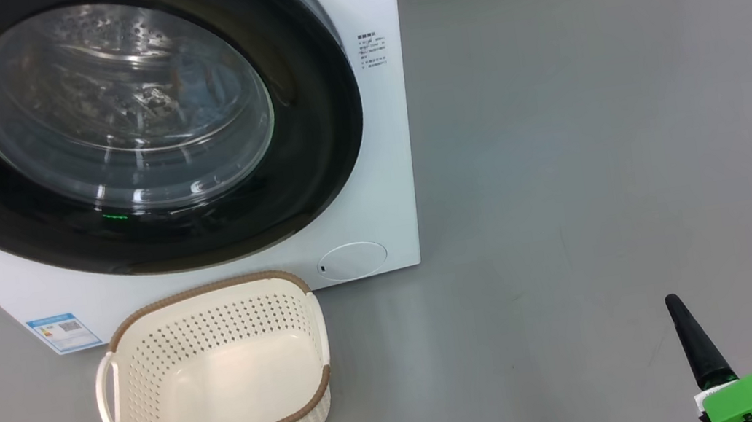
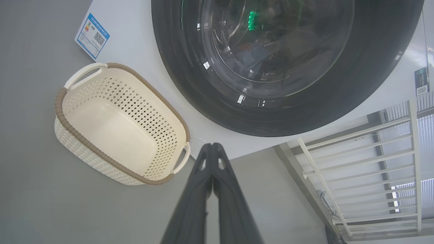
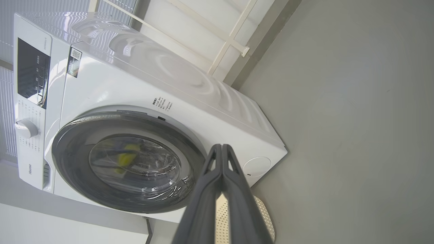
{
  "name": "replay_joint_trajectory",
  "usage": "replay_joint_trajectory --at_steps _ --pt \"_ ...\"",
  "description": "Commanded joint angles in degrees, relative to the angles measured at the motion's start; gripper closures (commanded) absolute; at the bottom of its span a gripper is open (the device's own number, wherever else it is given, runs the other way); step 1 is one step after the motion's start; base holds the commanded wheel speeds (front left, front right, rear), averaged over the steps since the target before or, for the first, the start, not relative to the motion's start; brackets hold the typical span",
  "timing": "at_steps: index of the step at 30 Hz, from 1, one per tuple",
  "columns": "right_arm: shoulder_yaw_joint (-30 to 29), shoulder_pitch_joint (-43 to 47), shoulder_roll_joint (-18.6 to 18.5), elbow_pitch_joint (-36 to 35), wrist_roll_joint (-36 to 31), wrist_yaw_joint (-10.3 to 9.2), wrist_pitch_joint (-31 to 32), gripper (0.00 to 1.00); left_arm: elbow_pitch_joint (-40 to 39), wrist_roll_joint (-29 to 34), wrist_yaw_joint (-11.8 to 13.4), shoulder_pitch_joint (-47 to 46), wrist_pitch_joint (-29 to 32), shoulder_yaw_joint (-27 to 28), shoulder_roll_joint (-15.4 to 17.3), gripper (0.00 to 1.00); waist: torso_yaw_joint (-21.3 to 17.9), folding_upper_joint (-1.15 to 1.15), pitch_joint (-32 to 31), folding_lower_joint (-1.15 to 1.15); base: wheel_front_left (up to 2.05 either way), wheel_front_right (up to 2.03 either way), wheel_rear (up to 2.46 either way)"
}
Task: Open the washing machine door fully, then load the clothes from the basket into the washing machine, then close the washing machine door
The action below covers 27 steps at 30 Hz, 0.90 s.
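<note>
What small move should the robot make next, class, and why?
Probably just draw both tools back and stop. The basket is empty, bluish clothes show dimly through the glass, and the washing machine door looks closed against the front. The left tool and right tool are shut, holding nothing, clear of the door.

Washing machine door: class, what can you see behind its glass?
Behind the round black-rimmed glass door, the perforated steel drum and what looks like blue fabric show; reflections and the dark rim hide the rest.
</note>
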Motion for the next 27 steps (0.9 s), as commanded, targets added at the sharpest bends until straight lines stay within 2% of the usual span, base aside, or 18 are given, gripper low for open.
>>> replay_joint_trajectory --at_steps 1,27 --pt "0.16 -2.94 -0.18 -1.24 1.98 -0.21 0.45 1.0 -0.93 -2.23 -0.51 -3.09 0.41 1.39 1.15 1.0 0.02 0.0 -0.02 -0.01 0.0 0.0 0.0" --pt "-2.16 -3.82 0.62 -0.89 16.81 -0.28 4.74 1.0 0.46 -19.05 -2.01 -5.79 4.63 1.82 1.46 1.0 0.22 0.0 -0.33 -0.01 0.0 0.0 0.0"
